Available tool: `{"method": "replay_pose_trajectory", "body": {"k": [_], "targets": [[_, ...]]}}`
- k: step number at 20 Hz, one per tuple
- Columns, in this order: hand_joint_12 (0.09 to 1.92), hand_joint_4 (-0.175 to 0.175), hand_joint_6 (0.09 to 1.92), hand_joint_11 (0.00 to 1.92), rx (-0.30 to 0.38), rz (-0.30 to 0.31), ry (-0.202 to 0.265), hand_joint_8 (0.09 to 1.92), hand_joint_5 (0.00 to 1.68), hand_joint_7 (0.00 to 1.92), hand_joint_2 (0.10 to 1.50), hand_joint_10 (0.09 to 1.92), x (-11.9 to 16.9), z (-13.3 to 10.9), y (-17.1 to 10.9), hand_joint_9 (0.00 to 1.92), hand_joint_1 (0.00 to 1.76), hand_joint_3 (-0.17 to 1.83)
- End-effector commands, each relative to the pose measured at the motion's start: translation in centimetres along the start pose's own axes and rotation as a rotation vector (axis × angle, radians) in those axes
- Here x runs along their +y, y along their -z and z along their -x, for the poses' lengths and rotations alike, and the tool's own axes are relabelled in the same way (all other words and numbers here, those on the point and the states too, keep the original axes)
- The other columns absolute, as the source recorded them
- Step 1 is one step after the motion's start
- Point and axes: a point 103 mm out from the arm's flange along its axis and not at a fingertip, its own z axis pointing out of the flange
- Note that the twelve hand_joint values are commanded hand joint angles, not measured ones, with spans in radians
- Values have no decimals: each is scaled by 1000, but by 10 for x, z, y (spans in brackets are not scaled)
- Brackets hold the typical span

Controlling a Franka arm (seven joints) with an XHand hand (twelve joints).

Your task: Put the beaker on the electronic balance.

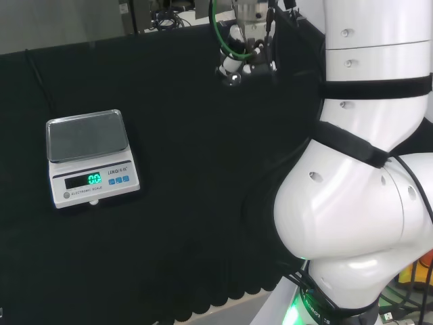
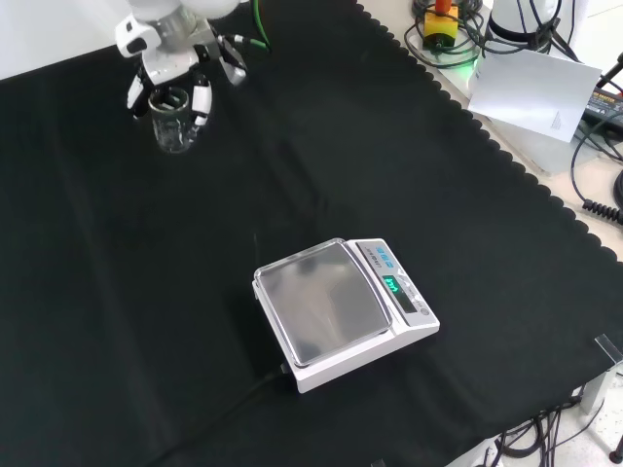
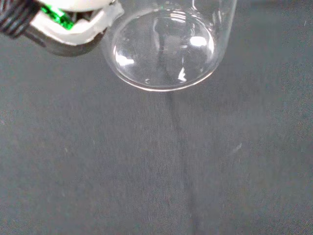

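Note:
A small clear glass beaker [image 2: 174, 122] stands upright at the far left of the cloth in the front view. The hand [image 2: 167, 60] comes down over it, with fingers [image 2: 201, 98] curled on both sides of its wall. In the head view the hand [image 1: 245, 59] is at the top centre, and the beaker [image 1: 235, 78] shows faintly beneath it. The wrist view shows the beaker's round base [image 3: 164, 54] close up over the cloth, beside a white finger part [image 3: 73, 24]. Whether the base touches the cloth I cannot tell. The white electronic balance [image 2: 341, 311] sits mid-cloth with a bare steel pan [image 1: 86, 135] and a lit green display.
A black cable [image 2: 229, 404] runs from the balance toward the front edge of the cloth. The arm's big white links [image 1: 365, 169] rise at the right of the head view. A white sheet [image 2: 531, 88] and cables lie off the cloth's scalloped edge at the front view's right.

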Motion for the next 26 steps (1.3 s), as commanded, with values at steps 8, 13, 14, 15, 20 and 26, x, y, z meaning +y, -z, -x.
{"method": "replay_pose_trajectory", "body": {"k": [8, 13, 14, 15, 20, 26], "targets": [[481, 20, 1151, 1572, -7, 12, 73, 1285, 964, 980, 779, 835, -19, -44, 21, 1333, 1224, 719], [484, 17, 1145, 1568, -11, 6, 174, 1282, 970, 989, 767, 840, -24, -94, 22, 1337, 1226, 736], [484, 17, 1144, 1568, -14, 4, 198, 1281, 971, 990, 765, 841, -26, -106, 22, 1337, 1226, 738], [485, 16, 1143, 1567, -18, 2, 226, 1282, 972, 990, 765, 841, -29, -119, 21, 1337, 1227, 739], [485, 13, 1137, 1565, -66, -6, 388, 1284, 975, 992, 761, 844, -57, -200, 11, 1340, 1228, 744], [489, 12, 1131, 1564, -64, -55, 544, 1284, 980, 997, 754, 848, -91, -280, -7, 1342, 1230, 754]]}}
